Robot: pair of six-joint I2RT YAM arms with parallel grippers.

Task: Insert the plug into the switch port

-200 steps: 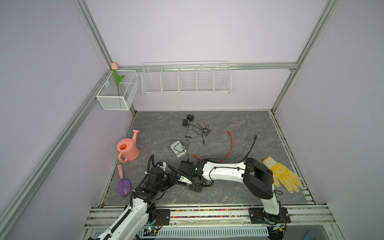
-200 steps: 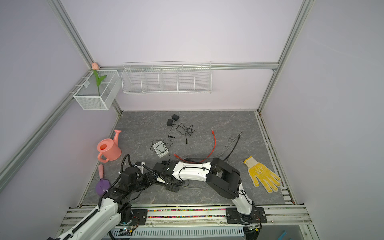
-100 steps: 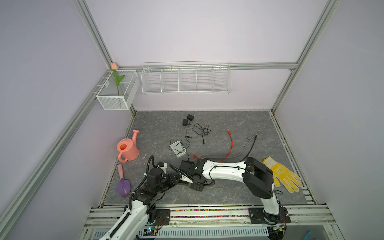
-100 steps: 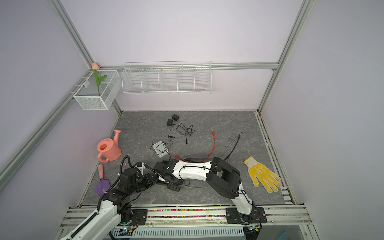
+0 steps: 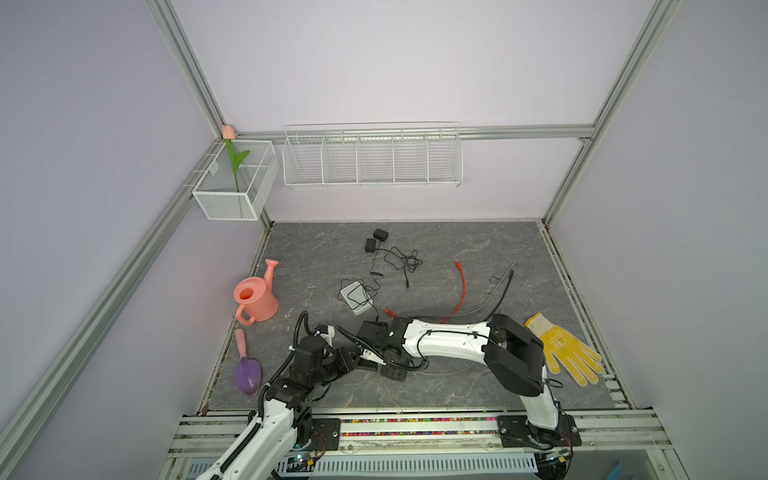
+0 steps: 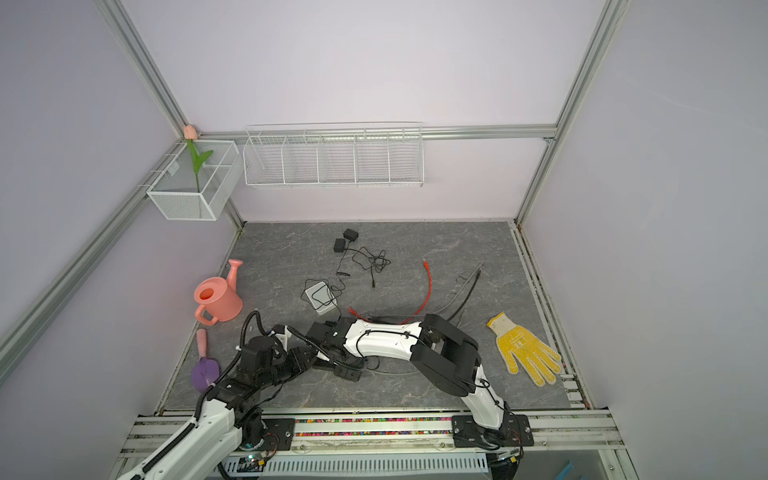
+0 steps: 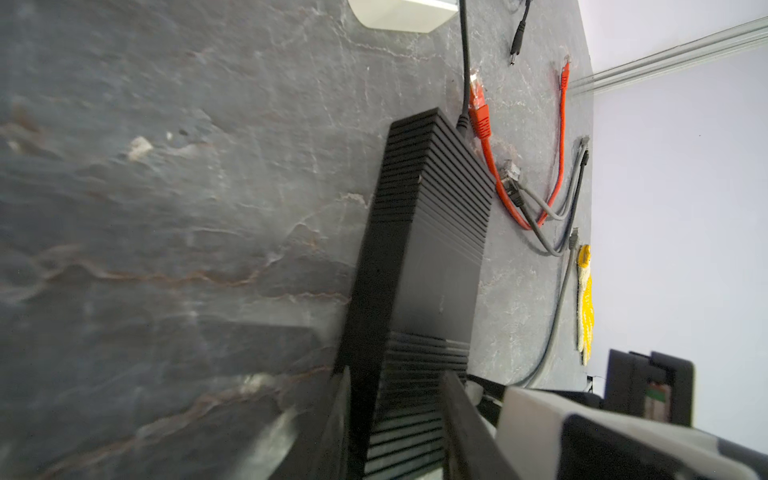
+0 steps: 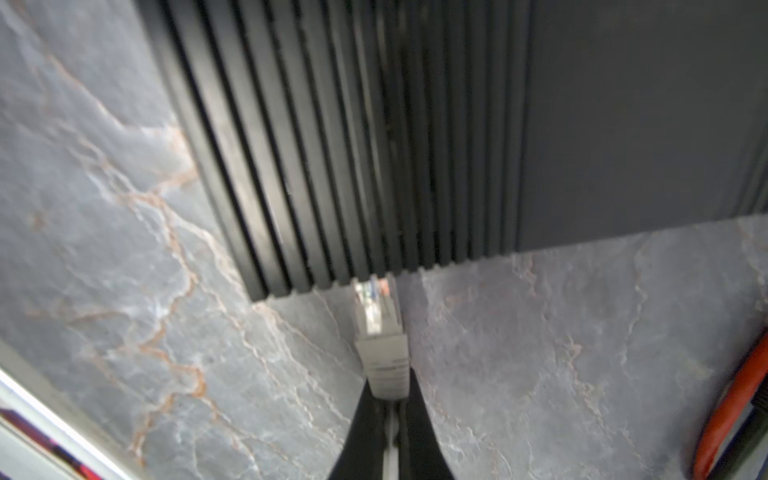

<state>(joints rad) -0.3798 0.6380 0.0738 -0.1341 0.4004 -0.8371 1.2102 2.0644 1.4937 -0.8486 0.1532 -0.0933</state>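
Plug (image 8: 380,332) is sitting tip-first at the ribbed edge of the switch (image 8: 374,124).
The right gripper (image 8: 388,411) is pinching it; the left gripper (image 7: 395,386) is clasping the switch, near left.

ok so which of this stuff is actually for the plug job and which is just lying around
For the job: switch, held by the left gripper; plug, pinched in the right gripper.
Lying about: watering can, trowel, glove, red cable, white box.

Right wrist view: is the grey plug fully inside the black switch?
No, the whole plug shows, its clear tip only at the edge of the ribbed switch.
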